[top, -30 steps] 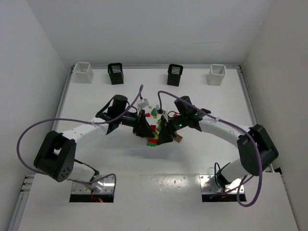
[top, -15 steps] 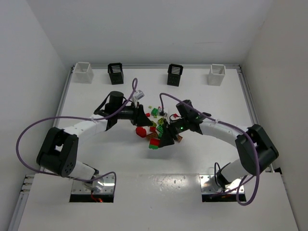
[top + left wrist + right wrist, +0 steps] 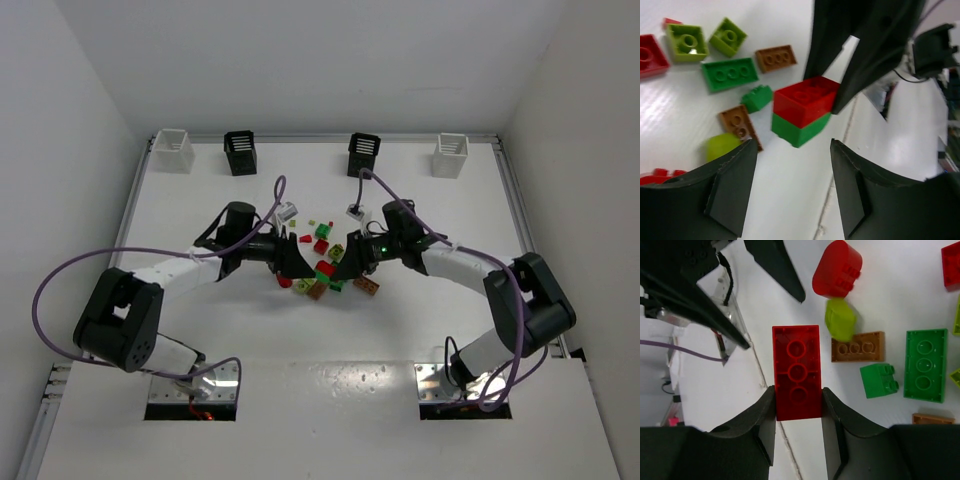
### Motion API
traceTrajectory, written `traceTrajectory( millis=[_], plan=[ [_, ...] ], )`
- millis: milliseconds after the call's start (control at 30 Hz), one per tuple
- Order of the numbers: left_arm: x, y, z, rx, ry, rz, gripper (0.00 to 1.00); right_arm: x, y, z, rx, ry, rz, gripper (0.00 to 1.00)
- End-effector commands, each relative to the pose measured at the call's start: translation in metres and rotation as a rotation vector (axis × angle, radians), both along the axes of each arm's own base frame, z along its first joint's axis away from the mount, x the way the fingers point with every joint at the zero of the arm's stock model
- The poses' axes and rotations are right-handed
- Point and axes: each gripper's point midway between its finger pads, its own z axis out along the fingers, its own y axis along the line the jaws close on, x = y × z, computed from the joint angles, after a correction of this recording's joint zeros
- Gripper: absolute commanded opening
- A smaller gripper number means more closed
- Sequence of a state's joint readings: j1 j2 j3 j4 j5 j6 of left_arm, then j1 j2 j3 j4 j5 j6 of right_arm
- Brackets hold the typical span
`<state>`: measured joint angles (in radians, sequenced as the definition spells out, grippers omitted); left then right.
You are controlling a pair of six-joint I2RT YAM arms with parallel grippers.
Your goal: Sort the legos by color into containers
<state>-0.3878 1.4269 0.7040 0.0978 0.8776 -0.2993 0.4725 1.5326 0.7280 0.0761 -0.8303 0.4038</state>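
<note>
Across the overhead view, four small square slatted plastic bins are standing along the far edge of the white table (image 3: 420, 330): the outer white bin on the left (image 3: 172, 150), the black bin beside it (image 3: 240, 152), the second black bin (image 3: 364, 155) and the outer white bin on the right (image 3: 451, 155). Well apart from them, near mid-table, small studded plastic legos (image 3: 321, 231) in red, green, yellow-green and orange-brown are lying scattered. The left gripper (image 3: 291, 262) and right gripper (image 3: 343, 262) are pointing at each other over this scatter, tips close together; how their jaws stand cannot be told from up here.

Seen from the left wrist, the left gripper (image 3: 792, 147) is standing with its jaws apart and nothing between them. Just beyond its tips, a red-and-green stacked plastic brick (image 3: 802, 117), red layer over green, is being pinched by the right arm's black fingers (image 3: 860, 55) reaching in from above. Loose pieces are lying to the left: a flat green plate (image 3: 730, 74), an orange-brown plate (image 3: 776, 57) and two yellow-green bricks (image 3: 687, 42).

Seen from the right wrist, the right gripper (image 3: 797, 402) is clamping the stacked brick (image 3: 796, 372) between both pads, only its red face with three rings showing. A rounded red piece (image 3: 836, 275) and a yellow-green lump (image 3: 840, 317) are lying just beyond it on the table.
</note>
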Motion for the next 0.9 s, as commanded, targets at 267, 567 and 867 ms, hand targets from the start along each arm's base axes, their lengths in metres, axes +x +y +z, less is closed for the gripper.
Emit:
traceTrajectory(
  millis=[267,567,867],
  plan=[
    [-0.033,-0.013,0.045,-0.200,-0.029,-0.184,0.67,-0.001,0.019,0.043,0.204,0.003,0.086,0.00],
    [-0.035,-0.016,0.044,-0.206,-0.009,-0.196,0.65,-0.011,0.022,0.056,0.275,0.010,0.143,0.00],
    [-0.035,-0.015,0.040,-0.201,0.008,-0.184,0.56,-0.010,0.024,0.071,0.318,-0.018,0.159,0.00]
  ],
)
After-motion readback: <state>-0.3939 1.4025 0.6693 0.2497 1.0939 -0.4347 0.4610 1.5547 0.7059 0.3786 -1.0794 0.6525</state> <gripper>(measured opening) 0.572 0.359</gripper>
